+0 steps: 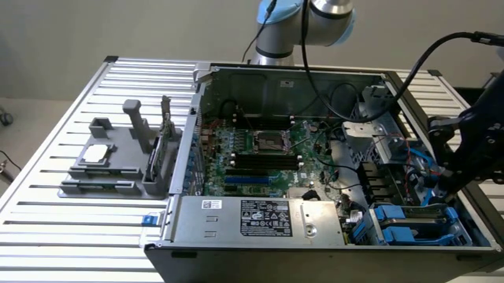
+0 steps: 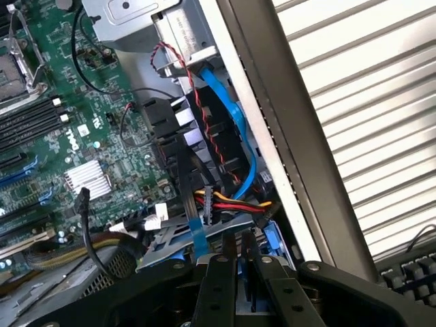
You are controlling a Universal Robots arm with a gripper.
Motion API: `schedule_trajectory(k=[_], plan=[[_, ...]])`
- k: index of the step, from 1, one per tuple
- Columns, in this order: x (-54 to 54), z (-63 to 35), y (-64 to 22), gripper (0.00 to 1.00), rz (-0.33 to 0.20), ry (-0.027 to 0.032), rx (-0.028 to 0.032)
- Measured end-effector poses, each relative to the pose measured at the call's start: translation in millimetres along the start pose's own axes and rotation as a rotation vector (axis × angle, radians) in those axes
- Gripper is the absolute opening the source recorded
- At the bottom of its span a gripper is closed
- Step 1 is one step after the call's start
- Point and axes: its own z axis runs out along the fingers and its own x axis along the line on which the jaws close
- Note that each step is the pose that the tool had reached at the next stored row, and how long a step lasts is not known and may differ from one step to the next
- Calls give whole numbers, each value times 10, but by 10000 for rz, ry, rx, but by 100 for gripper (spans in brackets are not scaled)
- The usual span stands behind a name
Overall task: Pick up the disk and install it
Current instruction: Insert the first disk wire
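Disk (image 2: 178,244) — blue-framed — sits just beneath the tool (image 2: 237,240)

- An open computer case (image 1: 275,82) is lying on a slatted metal surface (image 1: 63,230), with its inside facing up.
- A green motherboard (image 1: 260,159) is covering the floor of the case.
- A silver labelled power supply box (image 1: 260,219) is sitting along the near wall of the case.
- Blue carrier frames (image 1: 414,224) are sitting in the near corner of the case, on the exterior view's right.
- The dark end effector (image 1: 450,180) is hanging over the right side of the case, just above those blue frames.
- The arm's grey and blue joint (image 1: 303,23) is standing at the far edge, behind the case.
- A grey fixture (image 1: 118,171) is resting on the surface on the exterior view's left, apart from the case, and is carrying a small square silver chip (image 1: 96,153).
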Motion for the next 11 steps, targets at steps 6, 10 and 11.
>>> schedule_trajectory(k=[6, 10, 11], plan=[[-10, 37, 3, 18, 398, -5, 7], [-25, 55, 8, 18, 594, -7, 10], [-30, 59, 10, 18, 634, -8, 10]])
